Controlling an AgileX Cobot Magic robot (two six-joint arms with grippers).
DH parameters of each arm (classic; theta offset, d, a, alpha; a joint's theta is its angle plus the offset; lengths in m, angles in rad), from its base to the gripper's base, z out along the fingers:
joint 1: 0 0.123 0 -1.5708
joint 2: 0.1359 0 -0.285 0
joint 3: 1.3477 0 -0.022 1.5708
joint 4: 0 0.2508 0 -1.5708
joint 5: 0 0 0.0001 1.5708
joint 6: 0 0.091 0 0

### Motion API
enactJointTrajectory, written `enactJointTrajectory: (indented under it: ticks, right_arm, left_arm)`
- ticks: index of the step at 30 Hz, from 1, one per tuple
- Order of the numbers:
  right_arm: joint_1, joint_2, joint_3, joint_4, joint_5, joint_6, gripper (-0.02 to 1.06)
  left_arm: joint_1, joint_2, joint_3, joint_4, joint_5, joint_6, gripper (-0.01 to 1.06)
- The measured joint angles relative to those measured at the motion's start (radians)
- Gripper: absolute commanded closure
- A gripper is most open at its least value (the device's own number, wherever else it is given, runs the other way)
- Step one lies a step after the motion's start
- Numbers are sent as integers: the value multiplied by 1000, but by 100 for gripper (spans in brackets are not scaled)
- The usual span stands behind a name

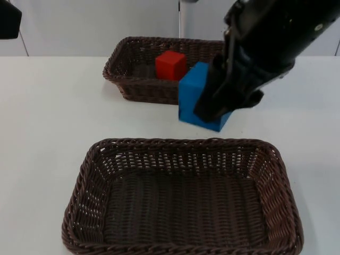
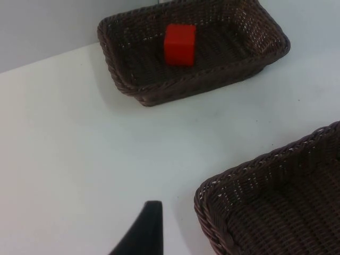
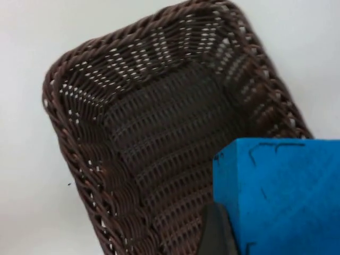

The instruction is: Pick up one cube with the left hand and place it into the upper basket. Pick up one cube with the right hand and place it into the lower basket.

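Note:
A blue cube (image 1: 194,94) hangs in the air between the two baskets, with my right gripper (image 1: 215,103) shut on it; the same blue cube (image 3: 279,196) looms over the lower basket (image 3: 159,138) in the right wrist view. A red cube (image 1: 170,65) lies inside the upper basket (image 1: 125,69), also seen as the red cube (image 2: 179,44) in the upper basket (image 2: 127,79) from the left wrist. The lower basket (image 1: 85,207) has nothing in it. My left arm waits at the far left, one fingertip (image 2: 144,231) over bare table.
White table (image 1: 48,122) stretches to the left of both baskets and to the right of them. The grey partition wall (image 1: 79,21) stands just behind the upper basket. The lower basket's corner (image 2: 223,196) lies near the left fingertip.

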Motion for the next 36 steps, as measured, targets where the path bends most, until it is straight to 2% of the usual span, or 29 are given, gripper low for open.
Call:
enactJointTrajectory:
  ticks: [14, 34, 36]
  right_arm:
    - [26, 108, 0, 6, -25, 0, 105]
    - [26, 356, 0, 6, -129, 0, 105]
    - [26, 365, 0, 6, -131, 0, 102]
  left_arm:
    - [0, 0, 0, -6, 0, 0, 0]
    - [0, 0, 0, -8, 0, 0, 0]
    - [0, 0, 0, -8, 0, 0, 0]
